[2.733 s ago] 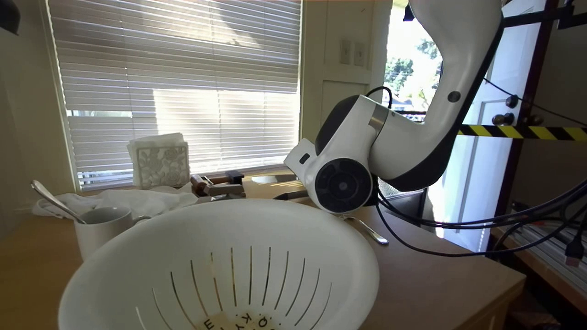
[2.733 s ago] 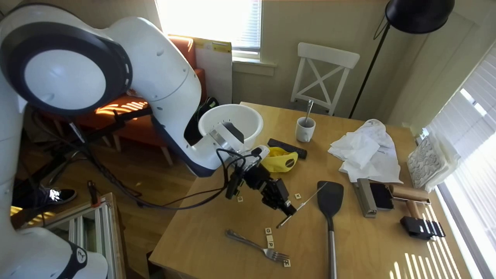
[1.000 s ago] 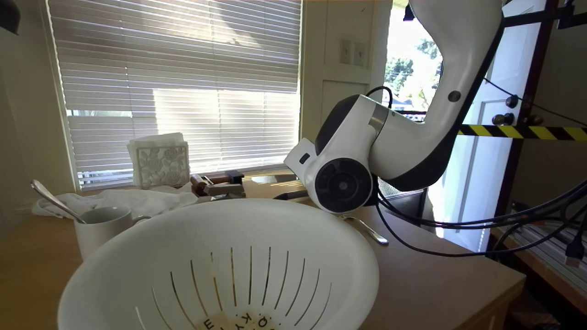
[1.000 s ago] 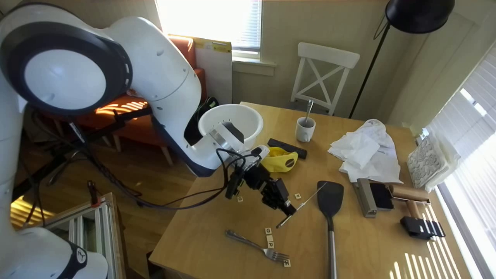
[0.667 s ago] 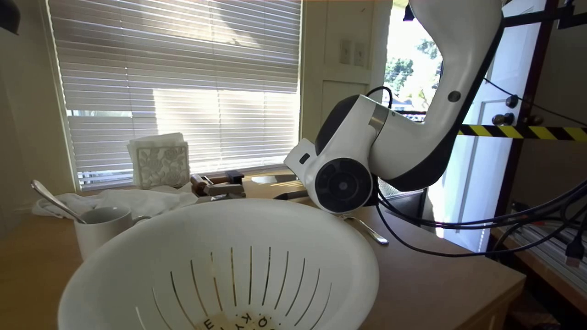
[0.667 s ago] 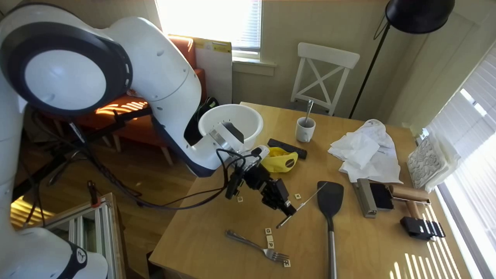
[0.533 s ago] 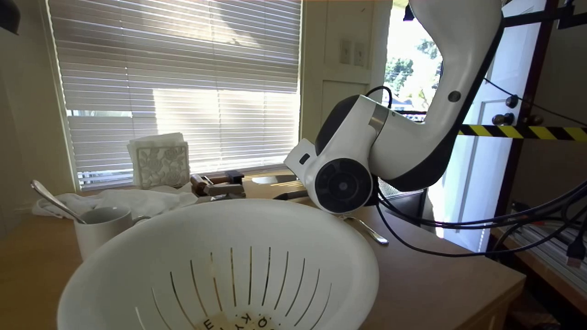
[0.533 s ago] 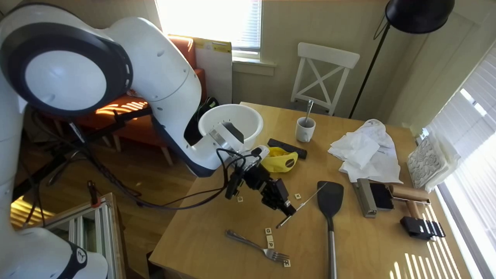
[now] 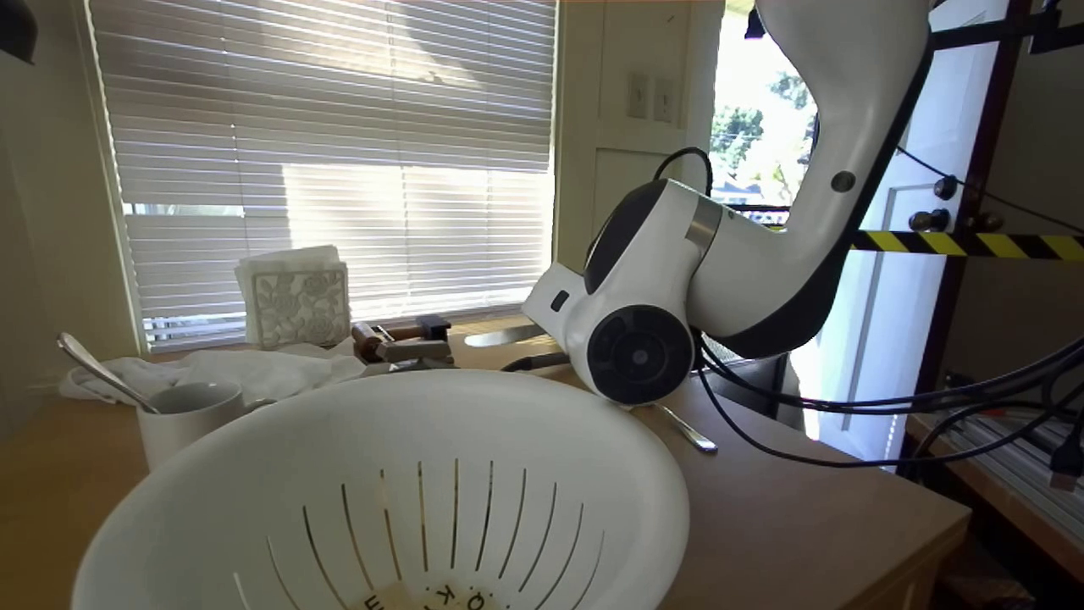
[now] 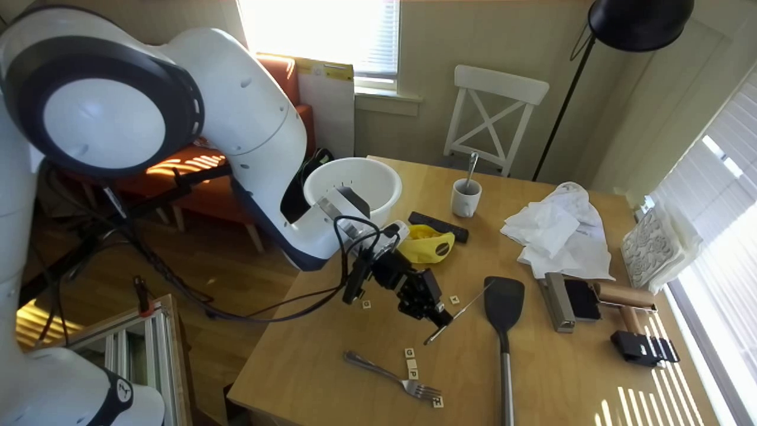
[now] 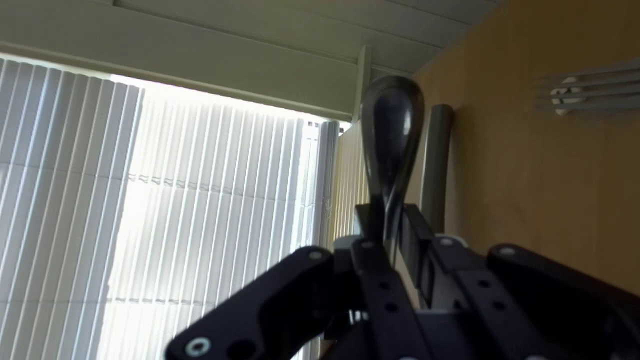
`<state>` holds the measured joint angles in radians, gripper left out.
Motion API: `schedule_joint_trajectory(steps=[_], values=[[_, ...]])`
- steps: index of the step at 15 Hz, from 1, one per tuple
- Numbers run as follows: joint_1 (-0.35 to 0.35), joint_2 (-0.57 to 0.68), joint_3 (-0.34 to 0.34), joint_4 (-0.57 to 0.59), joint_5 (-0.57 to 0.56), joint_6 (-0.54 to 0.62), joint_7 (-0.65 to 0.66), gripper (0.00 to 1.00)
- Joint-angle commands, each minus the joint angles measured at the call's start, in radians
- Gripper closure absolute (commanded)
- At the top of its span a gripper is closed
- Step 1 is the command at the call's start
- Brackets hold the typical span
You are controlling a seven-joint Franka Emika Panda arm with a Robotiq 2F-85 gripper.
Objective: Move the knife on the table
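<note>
One mug (image 10: 463, 204) on the table (image 10: 319, 337) holds cutlery (image 10: 472, 165), the colander (image 9: 500, 415) lettered tiles (image 9: 445, 596).

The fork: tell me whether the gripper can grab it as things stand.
Probably not: the gripper holds the knife and likely must release it first, though the fork lies uncovered on the table.

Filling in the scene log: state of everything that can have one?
pincer, closed on the knife
knife, gripped
fork, lying on the table
mug, upright, metal utensil leaning inside
colander, upright, letter tiles inside
yellow pouch, looks open
spatula, lying flat
white paper, crumpled
napkin holder, filled
window blinds, lowered
door, open
black lamp, lit or not unclear
</note>
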<state>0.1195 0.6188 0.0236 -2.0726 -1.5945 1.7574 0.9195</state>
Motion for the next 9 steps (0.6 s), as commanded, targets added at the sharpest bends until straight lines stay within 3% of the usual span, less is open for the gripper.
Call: schedule_joint_trajectory(steps=[1,9], values=[[-0.025,0.004,0.019,-0.026,-0.068,0.018,-0.021,0.96],[-0.073,0.001,0.011,-0.078,-0.239,0.103,-0.021,0.96]])
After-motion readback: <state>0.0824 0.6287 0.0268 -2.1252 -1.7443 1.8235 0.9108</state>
